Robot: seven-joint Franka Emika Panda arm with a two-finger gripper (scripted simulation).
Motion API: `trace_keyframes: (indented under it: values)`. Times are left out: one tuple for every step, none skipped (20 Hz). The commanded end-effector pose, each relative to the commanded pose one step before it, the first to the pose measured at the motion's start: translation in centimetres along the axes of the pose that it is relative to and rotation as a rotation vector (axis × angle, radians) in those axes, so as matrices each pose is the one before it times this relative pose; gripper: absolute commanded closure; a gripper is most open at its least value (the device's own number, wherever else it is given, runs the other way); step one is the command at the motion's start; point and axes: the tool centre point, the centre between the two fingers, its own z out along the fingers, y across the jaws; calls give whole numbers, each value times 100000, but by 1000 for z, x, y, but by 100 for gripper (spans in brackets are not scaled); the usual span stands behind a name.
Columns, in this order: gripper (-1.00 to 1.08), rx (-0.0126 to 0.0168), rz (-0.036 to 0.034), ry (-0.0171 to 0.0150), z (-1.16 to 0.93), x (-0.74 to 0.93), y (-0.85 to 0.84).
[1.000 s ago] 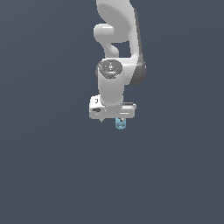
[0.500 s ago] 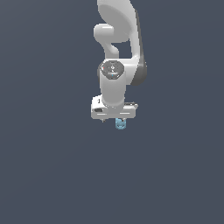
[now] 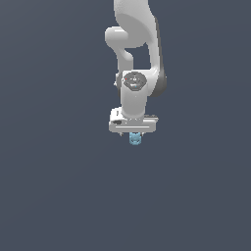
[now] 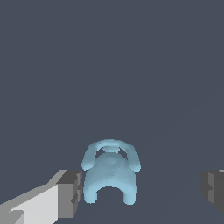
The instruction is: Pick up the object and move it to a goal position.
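Object (image 4: 110, 175) small, pale blue, rounded lump with looped arch on one end; sits between fingers (image 4: 70, 192), against one pad, well clear of other pad

Gripper (image 3: 134, 139) spread wide, not clamped on anything; in exterior view object shows just under palm

Judgement: light, probably rigid, smooth curved skin likely slippery; pads could squeeze it out sideways

Best hold: across fat middle body, pads on opposite flanks, not on thin arch; centre object first, close gently
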Motion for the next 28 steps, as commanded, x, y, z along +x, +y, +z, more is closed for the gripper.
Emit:
trace_keyframes:
  values:
    - [-92,-282,1029,937,907,-819,-720]
    - [-92,-84,363,331,301,-299,-237]
    - [-92,-71,329,303,270,-279,-214]
    - [-92,-58,297,274,241,-258,-191]
    - [-92,-48,263,244,213,-235,-169]
    - [-92,-39,235,219,184,-210,-145]
    - [-92,-31,200,188,159,-185,-126]
    - [-92,-25,173,163,131,-158,-103]
    - [-92,-18,132,125,111,-130,-89]
    - [-92,-14,112,106,81,-102,-64]
    - [-92,-9,71,67,62,-73,-50]
    - [-92,-6,50,47,33,-44,-26]
    - [-92,0,0,0,19,-15,-18]
    - [-92,10,-149,-144,-56,65,34]
    - [-92,0,0,0,35,-1,-1]
    - [-92,0,0,0,103,-4,-2]
    - [-92,0,0,0,171,-8,-3]
    - [-92,0,0,0,239,-11,-4]
    - [-92,0,0,0,306,-15,-6]
    - [-92,0,0,0,372,-18,-7]
    - [-92,-5,68,70,399,-22,29]
    - [-92,0,0,0,499,-25,-9]
    - [-92,0,0,0,555,-27,-10]
    - [-92,0,0,0,530,-22,-10]
    - [-92,0,0,0,465,-13,-10]
    - [-92,-5,69,69,362,-3,28]
    - [-92,0,0,0,331,5,-9]
    - [-92,0,0,0,264,12,-8]
